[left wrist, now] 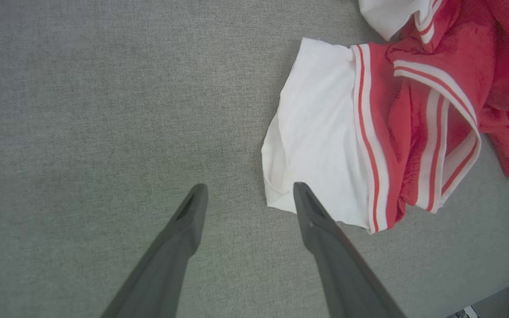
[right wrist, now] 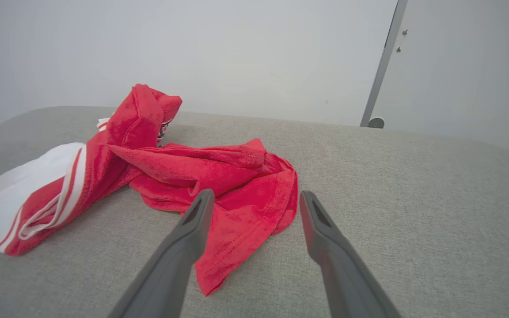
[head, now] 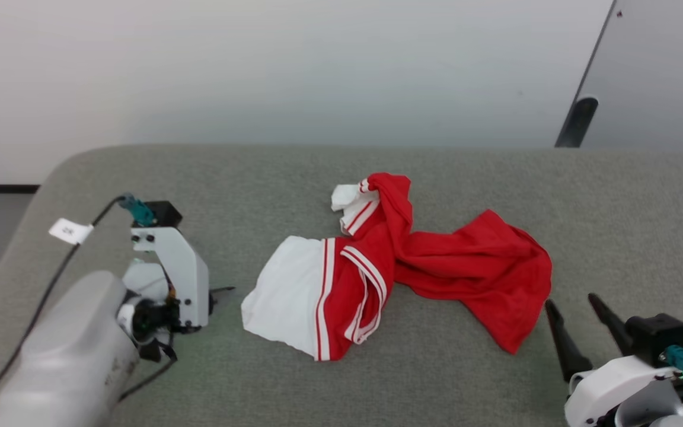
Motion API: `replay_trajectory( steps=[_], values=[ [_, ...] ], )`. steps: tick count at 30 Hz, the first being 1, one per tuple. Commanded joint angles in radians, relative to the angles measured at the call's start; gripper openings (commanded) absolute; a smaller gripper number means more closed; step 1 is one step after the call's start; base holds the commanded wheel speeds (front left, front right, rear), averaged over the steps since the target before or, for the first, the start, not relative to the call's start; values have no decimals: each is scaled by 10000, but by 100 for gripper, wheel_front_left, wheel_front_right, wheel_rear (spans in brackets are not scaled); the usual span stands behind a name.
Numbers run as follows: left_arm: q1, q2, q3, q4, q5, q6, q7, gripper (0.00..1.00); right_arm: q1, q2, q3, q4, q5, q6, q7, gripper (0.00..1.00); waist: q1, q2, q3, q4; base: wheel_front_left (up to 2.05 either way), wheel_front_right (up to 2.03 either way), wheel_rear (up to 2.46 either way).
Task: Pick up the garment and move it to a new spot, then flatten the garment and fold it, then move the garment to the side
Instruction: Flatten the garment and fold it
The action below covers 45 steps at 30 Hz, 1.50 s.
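Note:
The garment (head: 401, 267) lies crumpled in the middle of the grey table (head: 495, 178), a twisted red body with a white sleeve and red-and-white striped trim toward my left. My left gripper (head: 220, 292) hovers just left of the white sleeve, open and empty. In the left wrist view the left gripper (left wrist: 249, 187) points down at the table, one fingertip at the near corner of the garment's white sleeve (left wrist: 320, 137). My right gripper (head: 570, 299) stands open near the red hem at the lower right. In the right wrist view the right gripper (right wrist: 256, 193) frames the garment's red folds (right wrist: 219, 172).
The table is covered in grey fabric with rounded corners; its near edge (left wrist: 502, 287) shows in the left wrist view. A pale wall rises behind, with a dark post (head: 578, 121) at the back right. A white tag (head: 70, 231) hangs on my left arm's cable.

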Motion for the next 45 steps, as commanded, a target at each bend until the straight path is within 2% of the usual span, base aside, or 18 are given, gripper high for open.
replay_trajectory(
  steps=[1,5,12,14,17,19,23,27,30,34,36,39,41,42,44,45],
  values=[
    [-159,14,27,50,-42,35,64,100,-20,-26,-37,-83,-84,-10,17,100,0,-1,424,-395,0,0,0],
    [-397,18,-8,455,-147,29,492,100,17,-73,-292,-527,-318,-10,-228,100,0,-1,923,-806,0,0,0],
    [-657,134,-52,1218,-282,30,1118,100,238,260,-721,-1062,-598,-10,-970,100,0,-1,1612,-1354,0,0,0],
    [-681,32,-50,1520,-365,45,1454,100,248,419,-807,-1164,-680,-10,-1096,100,0,-1,1785,-1506,0,0,0],
    [-669,-41,-106,1657,-387,-35,1433,100,228,474,-832,-1158,-632,-10,-1140,100,0,-1,1935,-1590,0,0,0],
    [-632,-162,-68,1881,-481,61,1521,100,174,485,-839,-1162,-606,-10,-1159,100,0,-1,2008,-1628,0,0,0],
    [-515,-452,-86,2249,-709,90,2051,100,98,535,-898,-1179,-634,-10,-1128,100,0,-1,2089,-1623,0,0,0],
    [-744,-774,185,2410,-1172,311,2765,100,94,553,-941,-1170,-694,-10,-1069,100,0,-1,2079,-1501,0,0,0],
    [-861,-801,189,2397,-1378,440,3553,100,96,574,-934,-1131,-699,-10,-1043,100,0,-1,2022,-1394,0,0,0],
    [-1101,-753,100,2103,-1318,592,4008,100,80,609,-891,-1075,-654,-10,-1021,100,0,-1,1965,-1231,0,0,0],
    [-1144,-671,16,1851,-1239,541,4089,100,61,622,-869,-1039,-630,-10,-1007,100,0,-1,1939,-1167,0,0,0],
    [-1099,-687,-7,1556,-1176,696,3871,100,-19,648,-833,-970,-614,-10,-1008,100,0,-1,1938,-1099,0,0,0],
    [-911,-768,-94,1373,-1117,590,3742,99,-64,666,-814,-935,-608,-10,-1040,100,0,-1,1942,-1066,0,0,0],
    [-833,-818,-9,1310,-1197,563,3560,78,-68,681,-791,-918,-602,-10,-1058,100,0,-1,1947,-1059,0,0,0],
    [-728,-907,30,1234,-1273,509,3411,0,-87,694,-757,-867,-599,-10,-1081,100,0,-1,1947,-1060,0,0,0],
    [-695,-879,-12,1196,-1201,497,3335,0,-114,694,-736,-848,-599,-10,-1086,100,0,-1,1943,-1069,0,0,0]
  ],
)
